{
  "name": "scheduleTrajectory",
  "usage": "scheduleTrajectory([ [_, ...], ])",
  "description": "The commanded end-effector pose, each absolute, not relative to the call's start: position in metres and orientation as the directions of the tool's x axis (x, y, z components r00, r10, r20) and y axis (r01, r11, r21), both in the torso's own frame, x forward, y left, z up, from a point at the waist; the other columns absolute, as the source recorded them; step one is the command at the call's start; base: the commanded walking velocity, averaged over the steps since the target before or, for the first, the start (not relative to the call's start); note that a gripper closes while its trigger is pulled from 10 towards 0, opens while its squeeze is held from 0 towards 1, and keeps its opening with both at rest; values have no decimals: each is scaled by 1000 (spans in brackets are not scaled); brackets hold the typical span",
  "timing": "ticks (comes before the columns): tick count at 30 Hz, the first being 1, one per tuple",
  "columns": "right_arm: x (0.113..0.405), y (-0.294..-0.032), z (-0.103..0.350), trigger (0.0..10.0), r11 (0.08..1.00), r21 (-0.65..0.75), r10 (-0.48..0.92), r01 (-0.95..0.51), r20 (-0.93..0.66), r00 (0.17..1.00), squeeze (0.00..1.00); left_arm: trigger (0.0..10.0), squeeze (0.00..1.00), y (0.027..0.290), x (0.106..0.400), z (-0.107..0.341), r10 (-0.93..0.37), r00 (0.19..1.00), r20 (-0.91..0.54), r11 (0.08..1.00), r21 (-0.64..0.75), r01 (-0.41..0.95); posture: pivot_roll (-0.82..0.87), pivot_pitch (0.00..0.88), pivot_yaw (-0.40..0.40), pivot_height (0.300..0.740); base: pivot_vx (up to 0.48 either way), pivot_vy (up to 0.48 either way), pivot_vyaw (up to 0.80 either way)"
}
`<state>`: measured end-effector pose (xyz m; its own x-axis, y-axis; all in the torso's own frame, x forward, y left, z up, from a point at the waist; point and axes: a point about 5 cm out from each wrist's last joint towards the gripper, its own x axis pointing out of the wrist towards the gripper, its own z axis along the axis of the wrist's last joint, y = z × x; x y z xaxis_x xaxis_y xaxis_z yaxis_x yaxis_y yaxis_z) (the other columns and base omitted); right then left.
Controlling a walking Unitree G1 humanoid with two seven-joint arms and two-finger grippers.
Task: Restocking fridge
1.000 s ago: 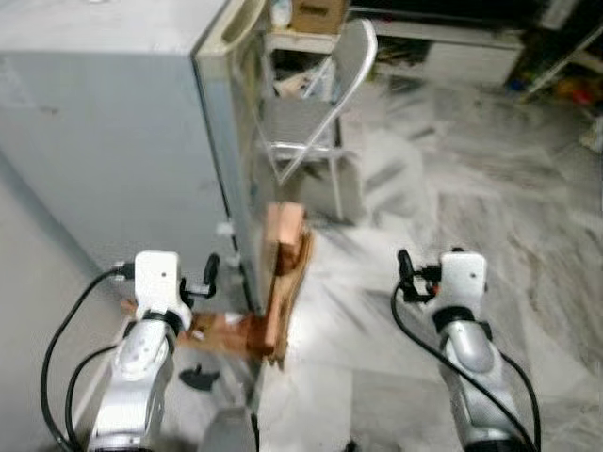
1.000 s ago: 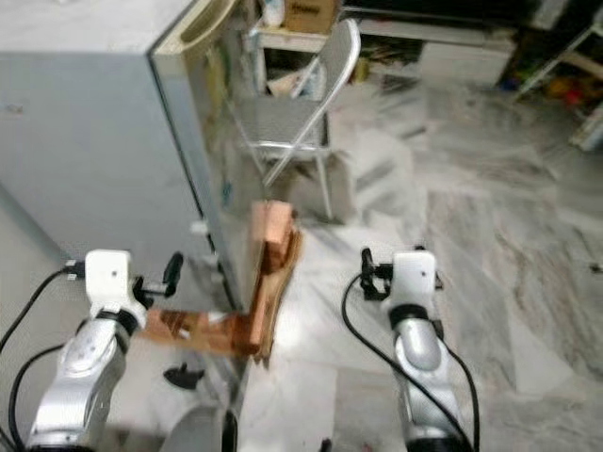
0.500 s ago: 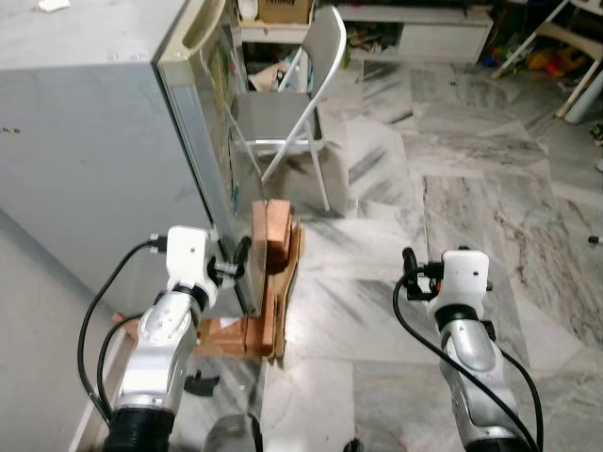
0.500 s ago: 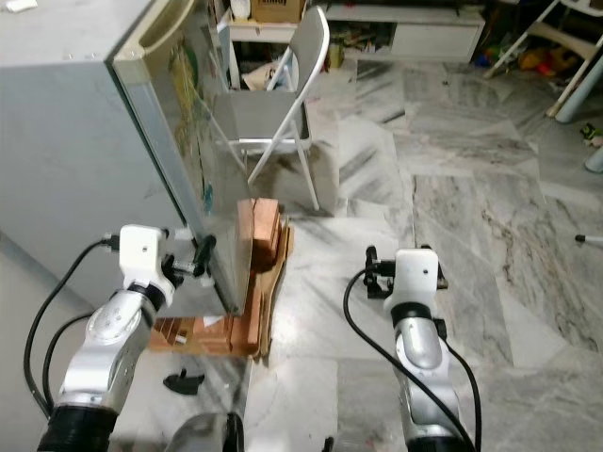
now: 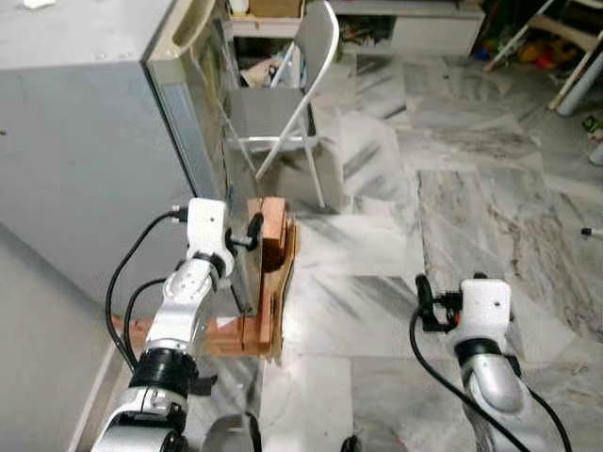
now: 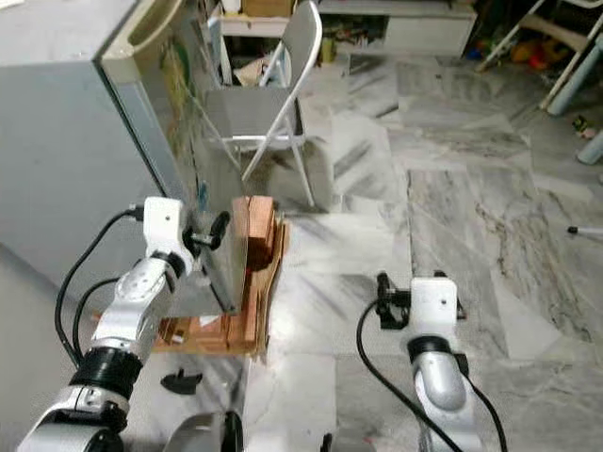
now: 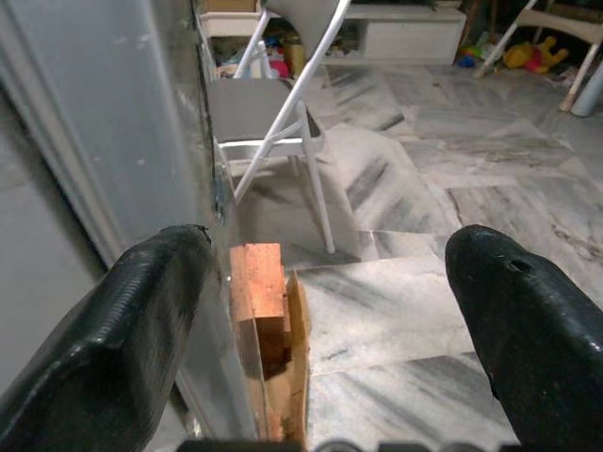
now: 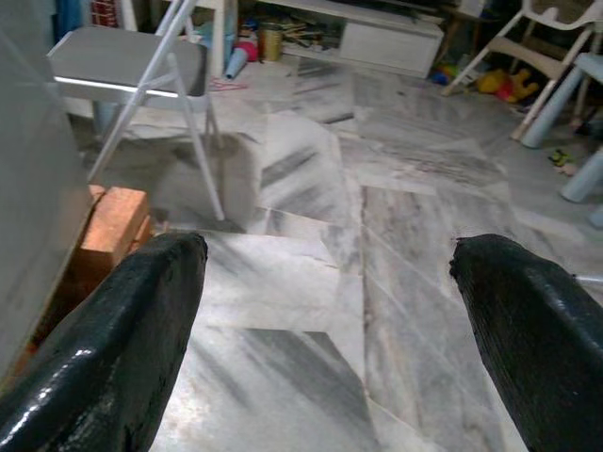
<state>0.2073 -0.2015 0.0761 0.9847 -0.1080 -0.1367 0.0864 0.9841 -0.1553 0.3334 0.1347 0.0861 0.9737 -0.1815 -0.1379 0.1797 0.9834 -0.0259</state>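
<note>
Fridge: a grey fridge (image 5: 85,141) stands on the robot's left, its door shut, cream handle edge at the top front corner, stickers on the door face seen from the right eye view.
Left gripper: the left gripper (image 5: 252,229) is raised at the fridge's front edge, close to the door; touching or not cannot be told.
Left claw state: in the left wrist view the two black fingers (image 7: 141,311) are spread wide apart with nothing between them; one finger lies against the line of the fridge door, the other is out over the floor.
Right gripper: the right gripper (image 5: 424,297) is held low over the marble floor (image 5: 452,188), well apart from the fridge.
Right claw state: the right wrist view shows its fingers (image 8: 141,320) wide apart and holding nothing.
Wooden pieces: a stack of reddish wooden blocks and boards (image 5: 273,273) rests on the floor just beside the fridge's front corner.
Folding chair: a grey metal folding chair (image 5: 283,104) stands beyond the wood, near the fridge door.
Seen from wrists: the right wrist view adds white plastic chairs (image 8: 537,56) and toys at the far wall.
Head views: both silver arms and a low shelf unit (image 5: 415,14) behind.
</note>
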Motion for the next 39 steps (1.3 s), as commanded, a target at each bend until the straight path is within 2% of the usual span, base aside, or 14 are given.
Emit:
scheduleTrajectory([
  [1,204,-206,83,10000,982,-161,-122,101,-125,985,0,10000,0,139,339,87,-149,979,-137,989,-14,148,-111,68,12,740,0,0,0],
  [9,197,-208,86,10000,980,-173,-125,101,-134,983,0,10000,0,147,351,91,-71,987,-143,997,6,72,-132,82,16,740,0,0,0],
  [16,193,-208,84,10000,983,-162,-109,82,-164,980,0,10000,0,144,347,83,-89,983,-160,996,17,93,-121,89,21,740,0,0,0],
  [22,196,-202,82,10000,988,-139,-94,70,-173,980,0,10000,0,156,353,79,-2,976,-218,996,84,21,-119,91,23,740,0,0,0],
  [30,198,-203,84,10000,987,-143,-92,68,-168,981,0,10000,0,156,361,87,6,978,-207,996,90,13,-120,90,27,740,0,0,0],
  [34,199,-201,83,10000,988,-143,-86,62,-168,982,0,10000,0,141,369,98,-27,984,-179,998,59,38,-117,88,27,740,0,0,0],
  [39,198,-203,77,10000,981,-190,-86,48,-199,976,0,10000,0,99,374,117,-227,969,-98,972,36,232,-107,76,27,740,0,0,0],
])
